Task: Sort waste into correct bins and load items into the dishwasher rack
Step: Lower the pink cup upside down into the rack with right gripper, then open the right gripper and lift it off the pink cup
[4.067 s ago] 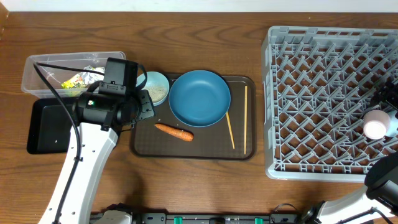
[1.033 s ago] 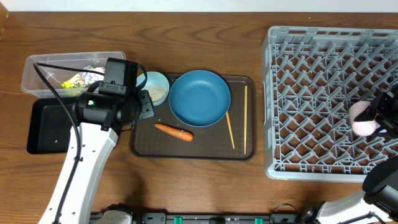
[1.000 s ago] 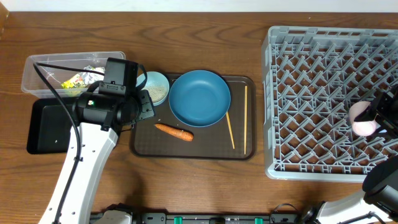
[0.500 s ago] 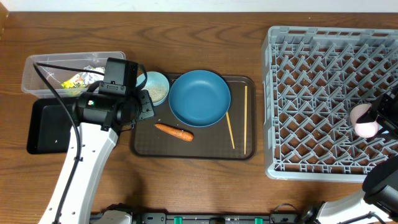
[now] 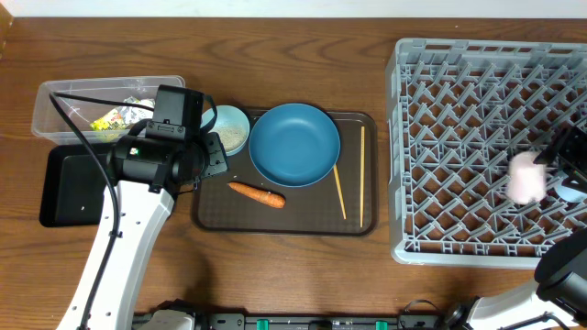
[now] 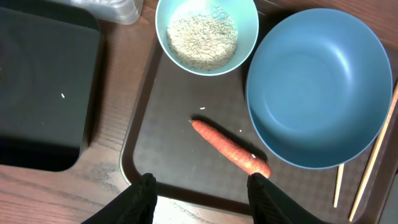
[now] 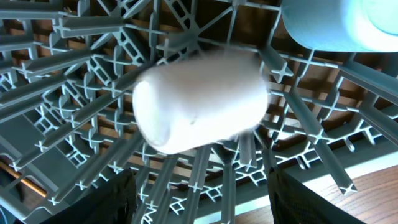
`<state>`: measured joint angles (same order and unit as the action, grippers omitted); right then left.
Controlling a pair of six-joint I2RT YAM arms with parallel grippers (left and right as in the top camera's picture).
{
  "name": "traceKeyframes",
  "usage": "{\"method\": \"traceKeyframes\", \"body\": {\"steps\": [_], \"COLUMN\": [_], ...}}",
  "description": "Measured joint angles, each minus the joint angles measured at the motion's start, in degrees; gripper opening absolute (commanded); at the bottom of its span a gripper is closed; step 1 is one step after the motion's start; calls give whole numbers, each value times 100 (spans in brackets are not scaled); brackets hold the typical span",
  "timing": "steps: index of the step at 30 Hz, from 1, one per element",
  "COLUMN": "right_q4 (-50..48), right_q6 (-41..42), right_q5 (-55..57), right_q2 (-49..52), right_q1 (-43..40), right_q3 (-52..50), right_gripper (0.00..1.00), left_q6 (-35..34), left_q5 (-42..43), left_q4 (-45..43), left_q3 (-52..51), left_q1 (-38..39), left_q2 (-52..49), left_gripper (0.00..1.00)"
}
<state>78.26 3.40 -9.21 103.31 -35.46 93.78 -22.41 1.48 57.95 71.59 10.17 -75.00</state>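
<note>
upper left, the wrapper (image 5: 108, 117) is already held in the clear tub (image 5: 55, 96). the left pincer (image 6: 202, 186), open and empty, is poised over the carrot (image 6: 230, 148). the rice bowl (image 6: 247, 37), blue dish (image 5: 294, 144) and chopsticks (image 5: 338, 191) are left on the brown tray (image 5: 220, 211). at right, the pink cup (image 7: 199, 99) is seen blurred in the rack (image 5: 459, 119), with the right pincer (image 7: 208, 199) spread open.

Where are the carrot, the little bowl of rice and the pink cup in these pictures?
carrot (image 6: 229, 147), left wrist view, middle of its body.
small pale-blue bowl (image 6: 250, 25), left wrist view, bare inner wall at its right.
pink cup (image 5: 526, 180), overhead view, middle of its blurred side.
</note>
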Motion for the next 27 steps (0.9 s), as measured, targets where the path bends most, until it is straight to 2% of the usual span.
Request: {"method": "traceKeyframes", "body": {"steps": [13,16,21,25,27], "right_q4": [81,-203,-739,-828,-835], "right_q6": [2,-96,-282,-407,-413], "right_q5": [-295,-437,-688,-785,-787], "right_q2": [-219,-656,-1351,-1325,-1150], "right_q1": [2,20,356,817,986], "right_q3": [2,39,280,315,315], "right_gripper": [66,37,31,4,3], "left_q6": [0,0,0,0,0], "left_q5": [-2,-2,0,0,0], "left_q4": [-2,-2,-2,-2,0], "left_q3": [0,0,0,0,0], "left_q1": [0,0,0,0,0], "left_q2": [0,0,0,0,0], "left_gripper": [50,50,50,50,50]}}
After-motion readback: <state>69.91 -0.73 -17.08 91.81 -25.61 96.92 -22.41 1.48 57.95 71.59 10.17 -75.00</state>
